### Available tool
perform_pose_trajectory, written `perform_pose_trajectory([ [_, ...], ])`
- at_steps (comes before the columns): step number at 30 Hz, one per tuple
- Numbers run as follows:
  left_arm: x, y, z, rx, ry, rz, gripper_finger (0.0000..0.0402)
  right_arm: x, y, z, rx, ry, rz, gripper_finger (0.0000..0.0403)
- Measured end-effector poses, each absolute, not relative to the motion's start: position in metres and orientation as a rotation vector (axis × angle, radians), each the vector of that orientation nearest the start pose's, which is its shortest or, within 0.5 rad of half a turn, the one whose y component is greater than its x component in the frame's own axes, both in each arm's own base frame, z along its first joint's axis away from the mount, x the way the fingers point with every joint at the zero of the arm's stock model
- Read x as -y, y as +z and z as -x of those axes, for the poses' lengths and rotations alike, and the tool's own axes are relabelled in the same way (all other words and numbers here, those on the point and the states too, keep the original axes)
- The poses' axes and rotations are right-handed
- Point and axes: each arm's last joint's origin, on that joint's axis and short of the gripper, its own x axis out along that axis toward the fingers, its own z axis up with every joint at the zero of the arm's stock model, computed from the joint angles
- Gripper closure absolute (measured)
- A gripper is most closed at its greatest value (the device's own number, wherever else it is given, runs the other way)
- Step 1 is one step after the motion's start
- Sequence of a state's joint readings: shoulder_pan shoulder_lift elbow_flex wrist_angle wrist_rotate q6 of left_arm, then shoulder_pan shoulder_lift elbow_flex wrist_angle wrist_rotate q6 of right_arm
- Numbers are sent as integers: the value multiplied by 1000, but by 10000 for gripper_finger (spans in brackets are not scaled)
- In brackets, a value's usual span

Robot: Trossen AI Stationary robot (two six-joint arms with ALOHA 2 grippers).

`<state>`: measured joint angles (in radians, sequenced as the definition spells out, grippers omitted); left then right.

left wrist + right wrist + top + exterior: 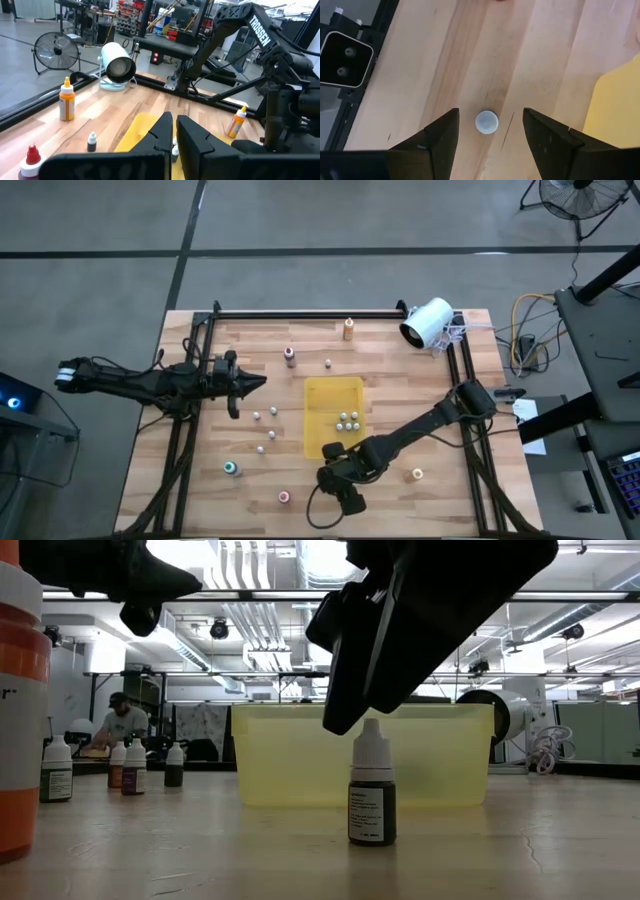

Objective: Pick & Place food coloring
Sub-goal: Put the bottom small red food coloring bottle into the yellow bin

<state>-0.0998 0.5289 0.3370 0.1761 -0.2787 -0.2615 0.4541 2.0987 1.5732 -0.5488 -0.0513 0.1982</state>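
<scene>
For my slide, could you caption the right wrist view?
Open right gripper poised above a white-capped bottle standing on the table.

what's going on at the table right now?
The right hand hangs open directly above a small white-capped food coloring bottle standing on the table beside the yellow tray, fingers on either side, not gripping yet. Five small bottles already sit in the tray; others stand scattered over the wood. The left hand is shut and empty, waiting over the table's left side.
</scene>
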Motion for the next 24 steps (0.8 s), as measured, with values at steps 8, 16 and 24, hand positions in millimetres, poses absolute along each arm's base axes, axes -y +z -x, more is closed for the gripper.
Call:
perform_pose_trajectory([
  [8, 6, 247, -140, 8, 180, 258, 402, -193, 168, -393, -1116, 342, 42, 192],
  [16, 6, 247, -140, 8, 180, 258, 402, -194, 167, -394, -1093, 349, 37, 192],
  [24, 6, 247, -140, 8, 180, 258, 402, -194, 167, -395, -1078, 352, 31, 192],
])
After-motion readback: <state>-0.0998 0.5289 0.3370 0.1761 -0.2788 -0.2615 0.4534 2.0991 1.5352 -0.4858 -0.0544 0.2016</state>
